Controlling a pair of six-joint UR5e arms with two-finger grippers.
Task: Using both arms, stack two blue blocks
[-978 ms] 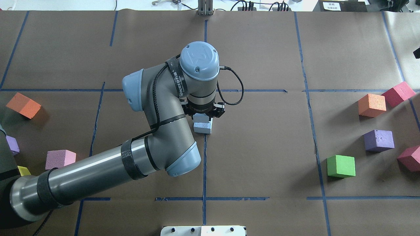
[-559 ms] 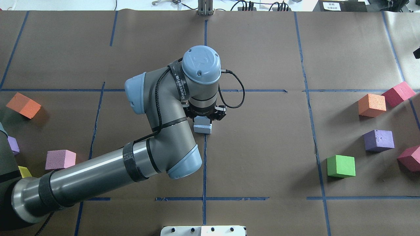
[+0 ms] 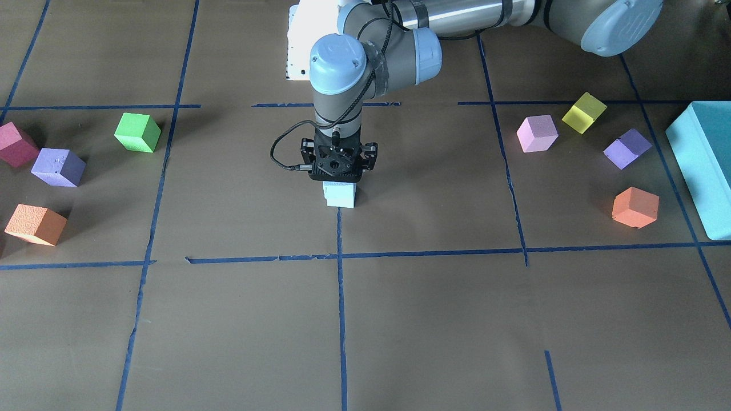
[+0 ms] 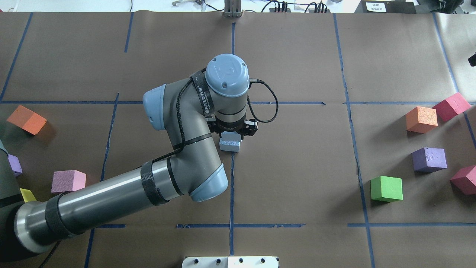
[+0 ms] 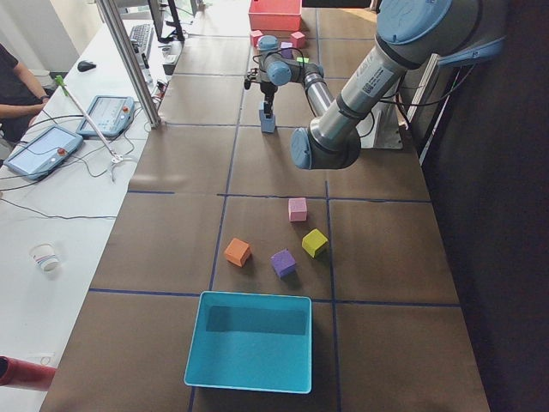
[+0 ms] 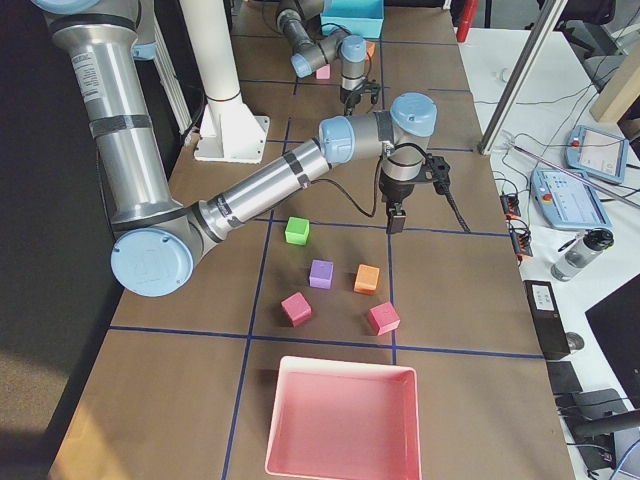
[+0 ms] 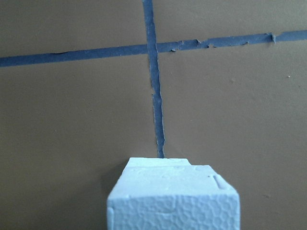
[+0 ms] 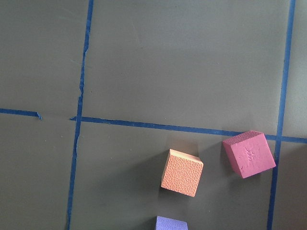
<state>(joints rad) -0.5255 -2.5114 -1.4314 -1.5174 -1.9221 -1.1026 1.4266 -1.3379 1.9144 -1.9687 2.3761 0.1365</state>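
Grey and tubular, the left arm (image 4: 122,190) reaches to the middle of the table (image 4: 297,167). There the left hand (image 3: 340,181) points straight down onto the two blue blocks (image 3: 341,197), stacked on a blue tape line (image 3: 340,240); I cannot tell whether its fingers pinch the top one or stand spread. Off to the right, the right hand (image 6: 397,222) hangs above the table beyond a green cube (image 6: 296,231), its fingers equally unreadable.
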